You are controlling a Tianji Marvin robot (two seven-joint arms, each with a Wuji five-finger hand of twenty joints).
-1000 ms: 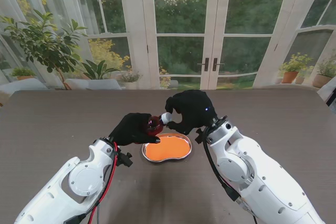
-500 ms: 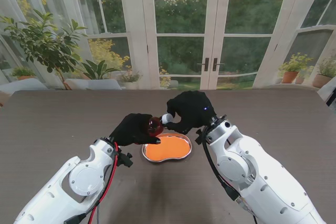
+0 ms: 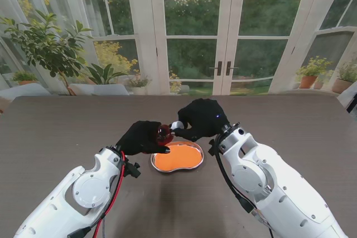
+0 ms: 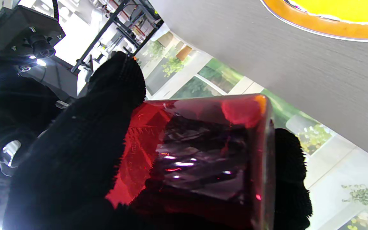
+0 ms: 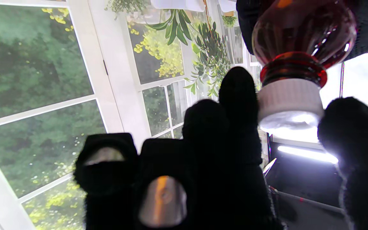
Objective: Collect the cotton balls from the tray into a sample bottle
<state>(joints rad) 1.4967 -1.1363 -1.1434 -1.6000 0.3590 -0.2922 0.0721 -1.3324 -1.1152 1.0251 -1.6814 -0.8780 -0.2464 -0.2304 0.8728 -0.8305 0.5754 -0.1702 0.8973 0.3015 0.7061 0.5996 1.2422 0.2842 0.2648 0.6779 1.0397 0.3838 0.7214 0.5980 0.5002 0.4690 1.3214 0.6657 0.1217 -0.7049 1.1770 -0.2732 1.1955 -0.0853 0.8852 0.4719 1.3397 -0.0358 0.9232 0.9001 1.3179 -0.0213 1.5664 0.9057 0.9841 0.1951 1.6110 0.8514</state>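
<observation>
My left hand (image 3: 142,136) is shut on a dark red sample bottle (image 3: 163,133), held tilted over the left end of the orange kidney-shaped tray (image 3: 177,157). The bottle's white cap (image 3: 177,125) points toward my right hand (image 3: 202,118). In the right wrist view the cap (image 5: 289,99) sits between a raised finger and the thumb (image 5: 350,127), which close on its sides. The left wrist view shows the bottle (image 4: 203,153) gripped in the black glove (image 4: 75,153). I see no cotton balls in the tray.
The tray's metal rim (image 4: 315,27) lies on a grey-brown table (image 3: 67,132). Glass doors and potted plants (image 3: 50,48) stand beyond the table's far edge.
My right hand has turned slightly around the cap and shifted a little. The left hand, bottle and tray stay where they were.
</observation>
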